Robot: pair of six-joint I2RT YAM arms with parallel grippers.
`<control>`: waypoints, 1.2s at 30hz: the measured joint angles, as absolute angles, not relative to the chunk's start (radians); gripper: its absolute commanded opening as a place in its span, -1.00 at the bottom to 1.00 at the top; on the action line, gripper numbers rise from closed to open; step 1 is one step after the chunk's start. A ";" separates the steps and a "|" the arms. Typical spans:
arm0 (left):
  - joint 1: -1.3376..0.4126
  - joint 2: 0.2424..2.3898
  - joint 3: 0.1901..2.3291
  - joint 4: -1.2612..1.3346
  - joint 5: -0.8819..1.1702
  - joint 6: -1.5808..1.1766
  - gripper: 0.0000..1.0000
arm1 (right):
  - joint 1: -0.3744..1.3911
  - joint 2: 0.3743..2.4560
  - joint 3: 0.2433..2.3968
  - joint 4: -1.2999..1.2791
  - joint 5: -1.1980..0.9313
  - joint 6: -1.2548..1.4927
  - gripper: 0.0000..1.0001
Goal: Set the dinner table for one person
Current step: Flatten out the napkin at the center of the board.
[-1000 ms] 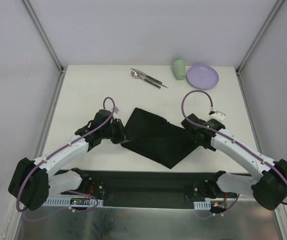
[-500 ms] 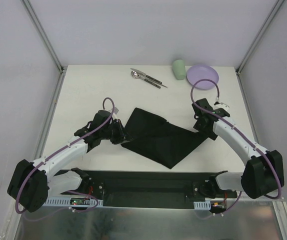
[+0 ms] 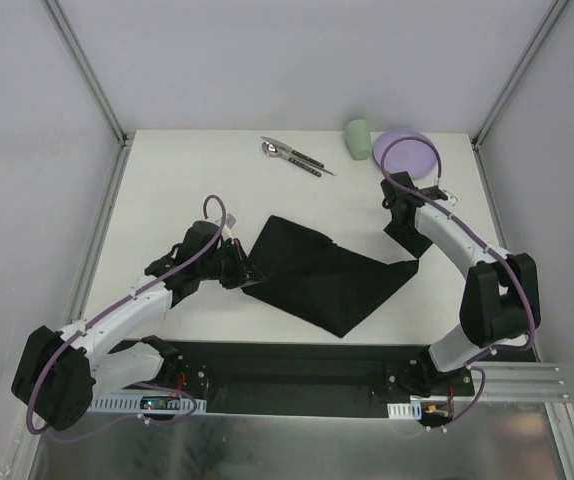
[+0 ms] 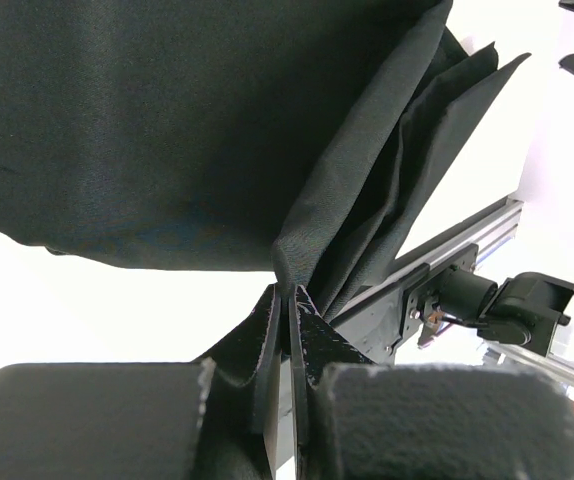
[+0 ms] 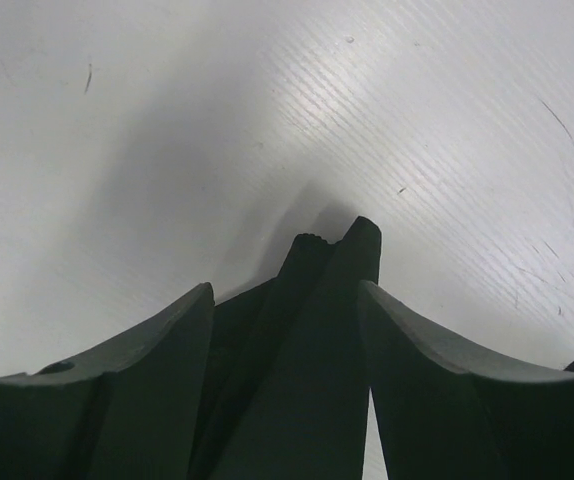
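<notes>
The white tabletop (image 3: 182, 180) is rigid and fixed, nothing to grip; it lies under both arms. The left claw (image 4: 289, 300) is clamped on a fold of the limp black mat (image 3: 317, 275), which sprawls crooked across the middle. The right claw (image 5: 332, 240) hangs over bare surface, and it is partly open. Cutlery (image 3: 292, 155), a green cup (image 3: 357, 138) and a purple plate (image 3: 405, 152) sit at the far edge

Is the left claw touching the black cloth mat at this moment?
Touching. The left wrist view shows the left claw shut on a pinched fold of the black cloth mat.
</notes>
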State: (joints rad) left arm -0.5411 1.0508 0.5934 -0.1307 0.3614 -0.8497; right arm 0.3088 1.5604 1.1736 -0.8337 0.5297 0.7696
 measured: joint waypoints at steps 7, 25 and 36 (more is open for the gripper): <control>-0.541 1.040 0.593 -0.135 0.362 -0.843 -1.00 | 0.309 1.599 1.199 -0.916 0.593 0.881 0.25; -0.541 1.040 0.593 -0.138 0.374 -0.810 -1.00 | 0.310 1.624 1.104 -0.957 0.624 0.966 0.20; -0.541 1.040 0.593 -0.139 0.382 -0.805 -1.00 | 0.312 1.684 1.122 -0.932 0.614 0.957 0.20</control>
State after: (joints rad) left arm -0.5411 1.0405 0.5934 -0.1387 0.3824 -0.8055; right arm 0.3119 1.6840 1.1217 -0.9321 0.6140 0.9569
